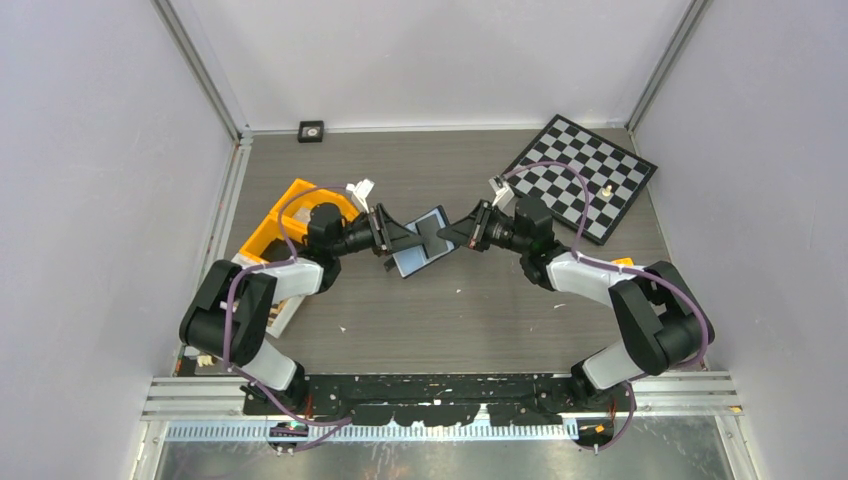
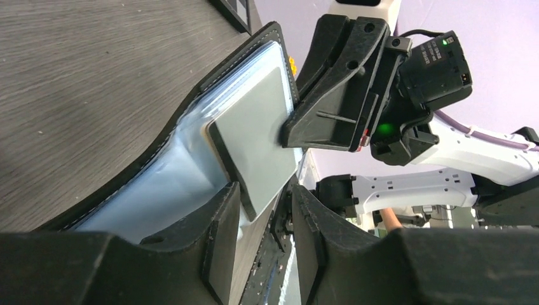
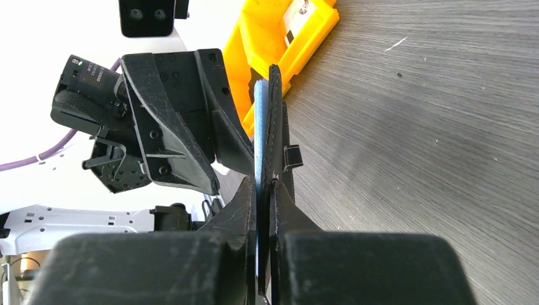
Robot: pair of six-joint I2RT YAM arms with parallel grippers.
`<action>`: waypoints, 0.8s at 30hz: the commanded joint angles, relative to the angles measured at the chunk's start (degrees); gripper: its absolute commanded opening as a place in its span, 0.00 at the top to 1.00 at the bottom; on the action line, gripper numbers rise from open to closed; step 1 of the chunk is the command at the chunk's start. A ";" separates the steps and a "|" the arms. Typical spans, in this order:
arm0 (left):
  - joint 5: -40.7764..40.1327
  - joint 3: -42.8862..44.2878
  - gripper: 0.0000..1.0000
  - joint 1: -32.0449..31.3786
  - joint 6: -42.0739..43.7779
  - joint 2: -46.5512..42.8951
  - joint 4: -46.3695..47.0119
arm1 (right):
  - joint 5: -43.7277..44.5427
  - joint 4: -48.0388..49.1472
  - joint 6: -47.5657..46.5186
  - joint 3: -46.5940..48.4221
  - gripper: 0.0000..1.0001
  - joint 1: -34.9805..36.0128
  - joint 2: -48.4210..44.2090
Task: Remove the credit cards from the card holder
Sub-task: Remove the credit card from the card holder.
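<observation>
The card holder [image 1: 420, 250] is open, black outside and grey-blue inside, held tilted above the table between both grippers. My right gripper [image 3: 264, 203] is shut on its edge, pinching the black cover [image 3: 275, 114] and the blue lining; it also shows in the top view [image 1: 458, 233] and the left wrist view [image 2: 289, 130]. A pale grey credit card [image 2: 254, 140] sticks partly out of the holder's clear pocket [image 2: 146, 184]. Its lower corner sits between the parted jaws of my left gripper [image 2: 267, 235], with a gap on one side. The left gripper [image 1: 396, 240] is at the holder's middle. No orange-tan card shows.
An orange bin [image 1: 285, 215] stands left behind the left arm, and shows in the right wrist view [image 3: 279, 32]. A chessboard [image 1: 580, 175] with one small piece [image 1: 606, 189] lies at the back right. A small black square [image 1: 311, 131] sits at the back wall.
</observation>
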 commanded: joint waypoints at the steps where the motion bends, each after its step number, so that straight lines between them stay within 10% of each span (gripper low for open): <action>1: 2.41 1.94 0.62 -0.59 -1.48 0.49 5.64 | -2.07 5.42 0.44 2.36 0.99 1.07 0.19; 24: 1.21 4.46 0.62 -1.24 1.42 2.76 -4.59 | 2.53 2.09 -2.81 0.63 0.99 1.35 -4.57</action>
